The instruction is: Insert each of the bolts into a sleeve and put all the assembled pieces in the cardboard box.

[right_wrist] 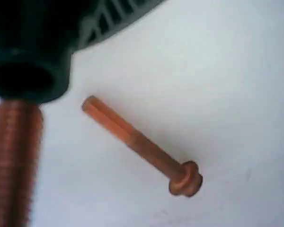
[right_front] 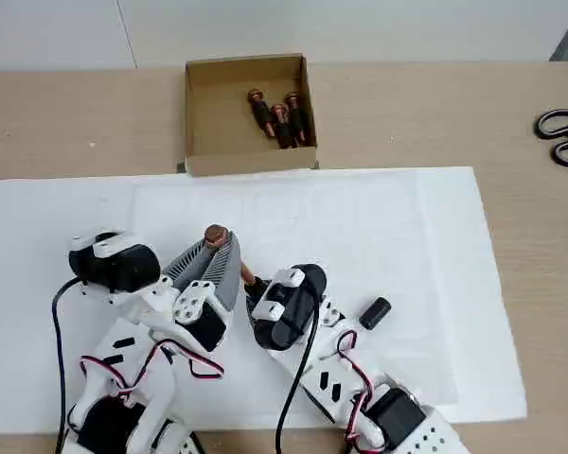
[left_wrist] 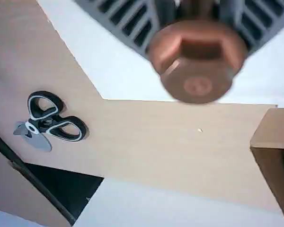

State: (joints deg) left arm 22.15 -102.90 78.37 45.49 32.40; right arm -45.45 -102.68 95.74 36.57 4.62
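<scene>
My left gripper [right_front: 215, 244] is shut on a copper bolt [right_front: 216, 235], whose hex head [left_wrist: 197, 61] sits between the grey fingers [left_wrist: 118, 19]. My right gripper [right_front: 257, 289] is just beside it, shut on a black sleeve [right_wrist: 23, 75]. The held bolt's threaded end [right_wrist: 14, 161] lies right at the sleeve's opening. A second copper bolt [right_wrist: 142, 146] lies loose on the white mat under the right gripper. Another black sleeve [right_front: 375, 312] lies on the mat to the right. The cardboard box [right_front: 201, 113] at the back holds three assembled pieces [right_front: 281, 117].
The white mat [right_front: 379, 227] covers the near table. Scissors [right_front: 563, 135] lie on the bare wood at the far right, also in the left wrist view as scissors [left_wrist: 49, 120]. A corner of the box [left_wrist: 274, 151] is ahead of the left gripper.
</scene>
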